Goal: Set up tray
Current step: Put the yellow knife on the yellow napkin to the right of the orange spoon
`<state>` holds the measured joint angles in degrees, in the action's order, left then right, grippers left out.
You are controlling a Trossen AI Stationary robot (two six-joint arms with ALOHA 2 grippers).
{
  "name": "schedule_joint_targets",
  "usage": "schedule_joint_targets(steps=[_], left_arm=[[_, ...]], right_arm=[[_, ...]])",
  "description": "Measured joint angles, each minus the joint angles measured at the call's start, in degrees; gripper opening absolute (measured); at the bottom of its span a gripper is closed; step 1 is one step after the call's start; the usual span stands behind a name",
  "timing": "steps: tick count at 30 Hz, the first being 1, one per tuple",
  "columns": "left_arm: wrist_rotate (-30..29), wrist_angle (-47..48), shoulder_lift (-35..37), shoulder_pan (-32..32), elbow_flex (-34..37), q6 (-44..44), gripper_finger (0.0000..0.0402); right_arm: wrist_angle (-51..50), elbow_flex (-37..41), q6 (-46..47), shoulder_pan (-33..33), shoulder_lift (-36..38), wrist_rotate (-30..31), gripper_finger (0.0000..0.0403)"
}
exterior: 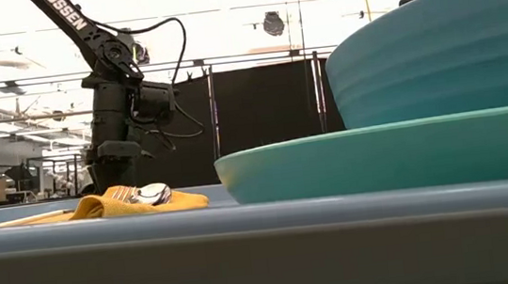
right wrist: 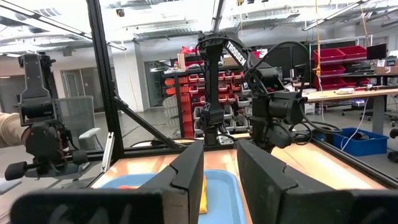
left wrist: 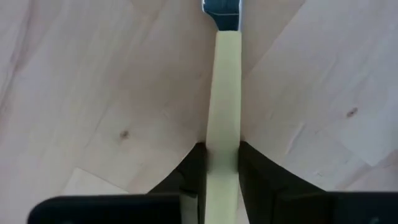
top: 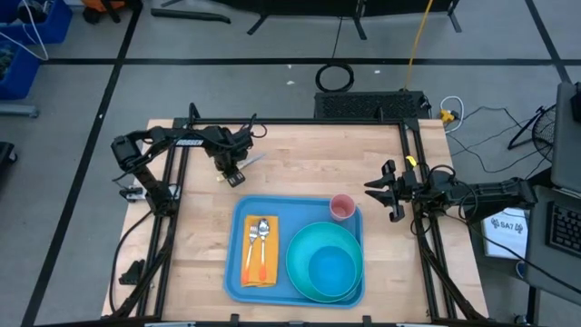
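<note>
The tray (top: 234, 238) lies flat on the wooden table (top: 200, 218), nearer the table's front edge and roughly midway between the two side frames, with bare wood open along its left side and a strip about as wide on its right. On the tray's left part a yellow-orange napkin (top: 259, 263) carries a fork (top: 252, 238) and a spoon (top: 263, 231) side by side; the right part is filled by a turquoise plate (top: 300, 272) with a bowl (top: 332, 270) on it, the plate reaching close to the tray's front and right rim. A small pink cup (top: 342, 207) stands in the tray's back right corner, just beside the plate's edge. The left gripper (top: 232, 169) is over bare wood behind the tray's back left corner, apart from the rim; in the left wrist view its fingers (left wrist: 193, 168) are clamped on the pale yellow handle of a utensil (left wrist: 225, 106), whose metal part shows at the far end, probably a knife, though too little of the blade is seen to be sure. The right gripper (top: 381, 189) hangs near the table's right frame, just off the tray's back right corner and clear of the cup, its fingers (right wrist: 186, 174) standing apart with nothing between them.
</note>
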<state>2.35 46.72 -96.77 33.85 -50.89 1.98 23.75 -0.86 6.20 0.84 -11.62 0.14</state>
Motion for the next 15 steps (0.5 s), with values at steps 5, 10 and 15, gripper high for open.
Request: schedule_joint_targets(steps=[5,10,15], left_arm=[[-1.42,-0.75,0.22,-1.12,0.03,1.88,0.0066],[-0.08,-4.26,4.08,-5.67,0.35,5.33,0.0066],[0.11,-5.52,12.33,-14.08,0.20,12.10,0.0066]], right_arm=[[-0.02,0.00,0.09,0.02,0.02,0.00,0.0089],[0.00,0.00,0.17,0.01,0.01,0.00,0.0089],[0.02,0.00,0.15,0.02,0.00,0.00,0.0089]])
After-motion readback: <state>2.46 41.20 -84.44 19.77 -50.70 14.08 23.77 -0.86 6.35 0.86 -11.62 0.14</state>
